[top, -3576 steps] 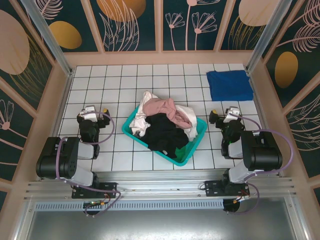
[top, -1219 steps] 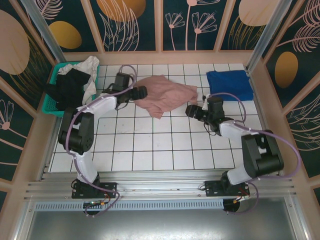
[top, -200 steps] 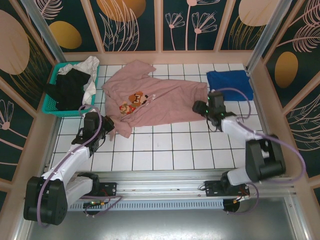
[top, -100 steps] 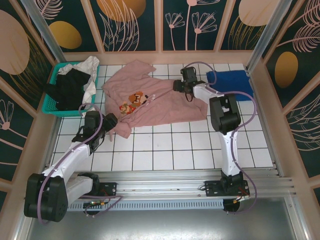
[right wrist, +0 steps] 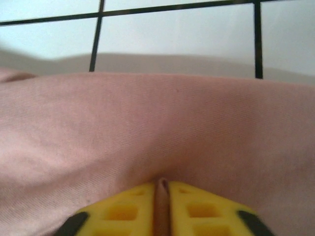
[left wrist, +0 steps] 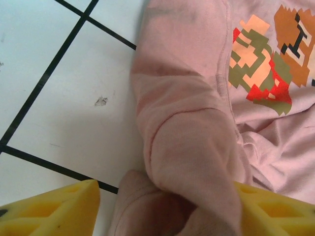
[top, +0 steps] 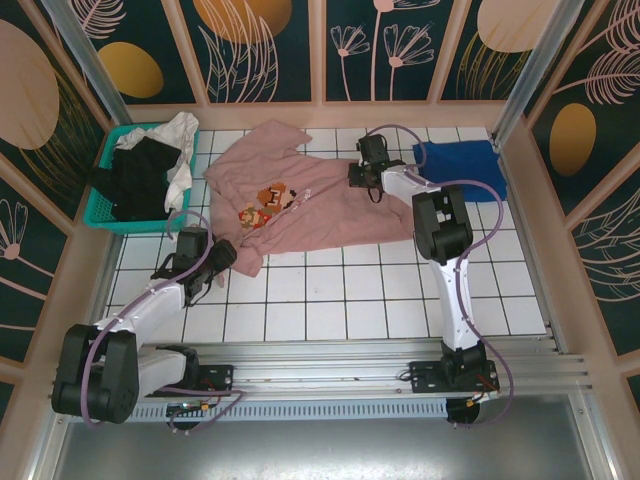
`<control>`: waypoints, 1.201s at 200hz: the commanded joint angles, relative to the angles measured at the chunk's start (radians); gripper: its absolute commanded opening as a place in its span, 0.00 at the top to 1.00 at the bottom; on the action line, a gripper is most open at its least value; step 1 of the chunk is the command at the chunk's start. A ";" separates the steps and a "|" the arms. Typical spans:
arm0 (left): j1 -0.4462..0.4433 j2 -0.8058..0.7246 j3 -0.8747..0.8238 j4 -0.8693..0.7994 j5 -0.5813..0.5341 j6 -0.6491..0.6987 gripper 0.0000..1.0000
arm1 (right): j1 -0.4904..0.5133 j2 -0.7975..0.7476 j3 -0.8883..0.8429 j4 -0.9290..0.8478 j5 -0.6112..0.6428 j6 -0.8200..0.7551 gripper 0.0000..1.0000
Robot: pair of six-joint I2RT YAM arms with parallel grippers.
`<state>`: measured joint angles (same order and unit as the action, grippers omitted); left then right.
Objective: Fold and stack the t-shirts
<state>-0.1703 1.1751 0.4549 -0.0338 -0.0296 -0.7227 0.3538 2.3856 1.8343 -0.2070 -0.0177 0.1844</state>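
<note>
The pink t-shirt (top: pixel 330 205) lies spread open on the white-tiled desk (top: pixel 330 300), with its pixel print (top: pixel 268 200) facing up.

From the top view, the teal basket (top: pixel 120 224) stands just beside the shirt's print end. It holds a black t-shirt (top: pixel 140 175) and a white t-shirt (top: pixel 180 130). A folded blue t-shirt (top: pixel 460 165) lies just off the opposite end. The left end effector (top: pixel 222 258) sits at the shirt's near corner on the print side. The right end effector (top: pixel 358 176) rests on its far edge, close to the blue one. This view does not show how either pair of fingers stands.

The wrist views settle that. In the left wrist view, the two yellow fingers (left wrist: pixel 49 209) stand well apart. A rumpled fold of the pink shirt bulges up between them without being clamped, and the print lies just beyond the fold. In the right wrist view, the yellow fingers (right wrist: pixel 133 206) are drawn almost together. A thin ridge of pink cloth is pinched between them, so this end effector holds the shirt by its edge, with bare desk tiles past the cloth.
</note>
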 commanded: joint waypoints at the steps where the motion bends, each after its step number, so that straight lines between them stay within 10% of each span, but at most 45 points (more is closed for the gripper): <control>1: -0.003 0.000 0.009 -0.011 0.009 0.025 0.52 | 0.014 -0.053 0.016 -0.032 0.028 -0.022 0.95; 27: -0.001 -0.037 0.043 -0.077 -0.009 0.059 0.79 | 0.036 -0.135 -0.018 -0.045 0.053 -0.053 1.00; 82: -0.001 -0.201 0.128 -0.183 0.030 0.076 0.98 | 0.077 -0.486 -0.362 -0.006 0.117 -0.055 1.00; 159: -0.001 -0.333 0.372 -0.214 0.007 0.091 1.00 | 0.049 -1.301 -0.894 0.028 0.201 0.060 1.00; 191: 0.006 -0.039 0.622 -0.099 -0.008 0.142 1.00 | -0.077 -1.092 -0.726 0.158 0.130 0.062 1.00; 240: 0.025 0.506 1.575 -0.312 -0.004 0.317 1.00 | -0.166 -0.752 -0.160 0.085 0.178 0.099 1.00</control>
<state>-0.1555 1.5524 1.6405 -0.2810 -0.0326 -0.5270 0.2157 1.6203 1.4868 -0.1333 0.1310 0.2363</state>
